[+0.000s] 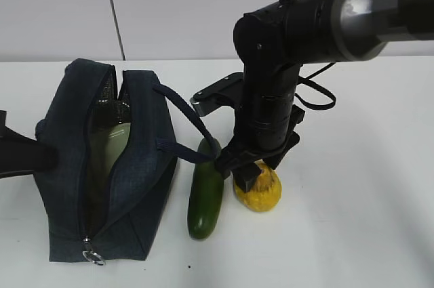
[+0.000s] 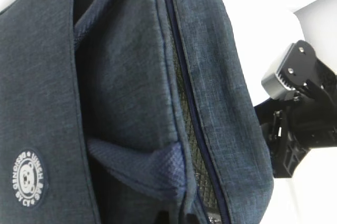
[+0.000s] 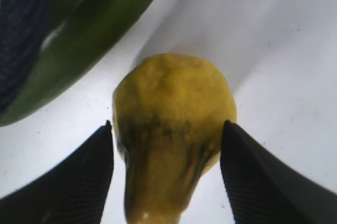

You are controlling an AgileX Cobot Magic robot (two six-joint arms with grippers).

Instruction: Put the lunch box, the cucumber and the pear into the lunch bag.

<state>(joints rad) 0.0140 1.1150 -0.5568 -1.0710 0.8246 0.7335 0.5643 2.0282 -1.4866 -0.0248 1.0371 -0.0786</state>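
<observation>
The navy lunch bag (image 1: pixel 142 186) stands unzipped at the left, and the lunch box's sage-green lid (image 1: pixel 112 142) shows inside it. A dark green cucumber (image 1: pixel 205 196) lies beside the bag, with the yellow pear (image 1: pixel 261 193) to its right on the table. My right gripper (image 1: pixel 254 176) is down over the pear. In the right wrist view it (image 3: pixel 166 124) is open, its fingers on either side of the pear (image 3: pixel 174 108), tips close against it. My left gripper (image 2: pixel 174 218) is shut on the bag's rim fabric (image 2: pixel 131 76), only its tips showing.
The bag's loop handle (image 1: pixel 183 108) hangs over toward the cucumber (image 3: pixel 79 39), close to the right gripper. A metal ring pull (image 1: pixel 93 257) lies at the bag's near end. White tabletop (image 1: pixel 359 220) stretches right of the pear. The left arm (image 1: pixel 20 152) enters at the left edge.
</observation>
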